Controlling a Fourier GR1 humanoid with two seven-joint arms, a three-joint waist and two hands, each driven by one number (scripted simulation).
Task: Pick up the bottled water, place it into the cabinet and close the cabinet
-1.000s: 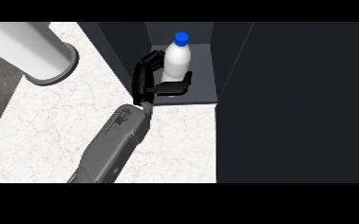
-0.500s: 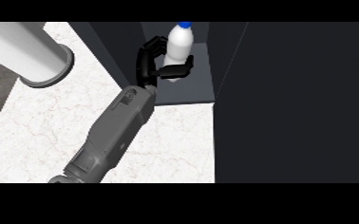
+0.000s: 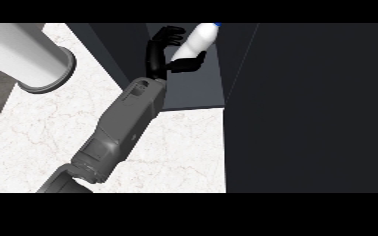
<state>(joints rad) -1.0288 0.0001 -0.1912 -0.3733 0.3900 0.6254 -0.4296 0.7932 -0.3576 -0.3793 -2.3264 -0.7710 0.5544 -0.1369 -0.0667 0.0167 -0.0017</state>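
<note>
Left hand (image 3: pixel 157 55) is open beside tilted bottled water (image 3: pixel 198 40) inside the cabinet (image 3: pixel 196 87).

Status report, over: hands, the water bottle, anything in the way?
Left hand open beside bottled water, tilted inside the open cabinet. Right hand not in view. Nothing seen blocking; cabinet not yet closed.

Left hand (image 3: pixel 156 56), fingers (image 3: pixel 171 32) open beside tilted bottled water (image 3: pixel 198 40), inside dark cabinet (image 3: pixel 193 87) adjoining marble counter (image 3: pixel 184 150).
</note>
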